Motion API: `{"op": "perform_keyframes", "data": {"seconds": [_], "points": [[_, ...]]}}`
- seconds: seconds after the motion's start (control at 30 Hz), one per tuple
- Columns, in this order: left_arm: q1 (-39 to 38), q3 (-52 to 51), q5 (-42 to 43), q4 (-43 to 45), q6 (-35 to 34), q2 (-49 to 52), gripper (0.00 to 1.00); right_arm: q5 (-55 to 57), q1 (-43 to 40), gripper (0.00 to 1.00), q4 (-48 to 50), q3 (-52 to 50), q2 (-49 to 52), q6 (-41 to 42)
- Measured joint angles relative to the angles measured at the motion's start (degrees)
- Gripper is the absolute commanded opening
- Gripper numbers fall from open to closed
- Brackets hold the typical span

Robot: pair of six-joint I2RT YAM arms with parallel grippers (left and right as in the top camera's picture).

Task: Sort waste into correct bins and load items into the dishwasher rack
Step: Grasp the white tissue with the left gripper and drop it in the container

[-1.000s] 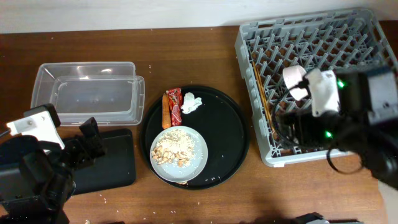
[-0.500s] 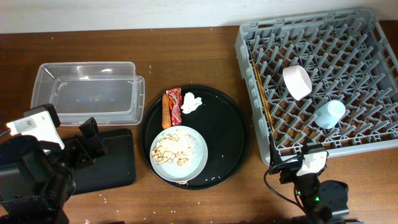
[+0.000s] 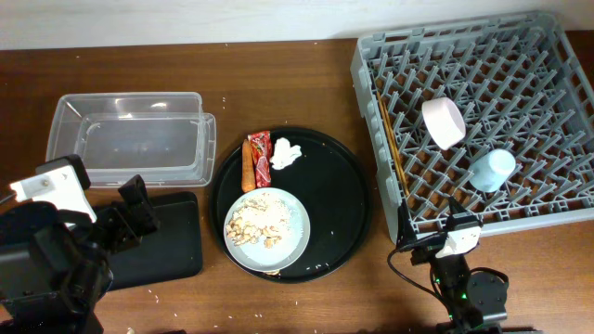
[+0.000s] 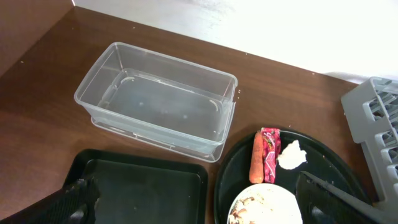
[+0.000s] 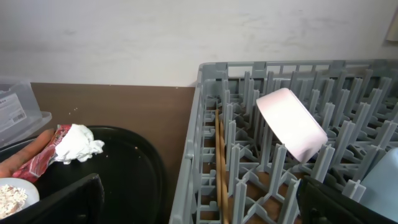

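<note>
Plate (image 3: 296, 237) of scraps (image 3: 256, 223) on round black tray (image 3: 340, 193).

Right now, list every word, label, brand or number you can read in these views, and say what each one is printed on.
No text here can be read.
clear tub: small dark print on its side wall in the right wrist view, too small to read.
red snack wrapper: pale markings on the packet, too blurred to read.
Nothing else in view shows lettering, numbers or signs.
</note>
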Motion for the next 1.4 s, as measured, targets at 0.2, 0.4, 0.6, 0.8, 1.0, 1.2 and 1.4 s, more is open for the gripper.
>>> {"op": "perform_keyframes", "data": {"seconds": [0.2,0.4,0.6,0.8,1.0,1.2,1.4], "points": [[0.0,-0.4,7.7,3.5,-0.2,0.0,0.99,0.0,0.0,0.98,0.0,0.0,0.0,0.0],[-13.6,-5.4,19.3,15.3,-0.4,24.6,0.99,0.0,0.0,0.98,0.1,0.0,-0.1,0.0],[-33.5,-5.7,3.9,36.1,2.9,54.5,0.78,0.0,-0.1,0.98,0.2,-0.1,-0.2,0.0],[-35.4,-5.9,-0.6,46.5,4.1,65.7,0.27,0.0,-0.1,0.99,0.2,-0.1,-0.2,0.0],[-35.4,-2.1,-1.3,39.3,4.2,66.3,0.0,0.0,-0.1,0.98,0.2,-0.1,-0.2,0.0],[-18.5,13.1,-8.2,19.5,1.7,52.0,0.0,0.0,-0.1,0.98,0.2,-0.1,-0.1,0.0],[-6.9,13.2,-6.8,17.5,1.1,54.5,0.72,0.0,-0.1,0.98,0.2,-0.1,-0.1,0.0]]}}
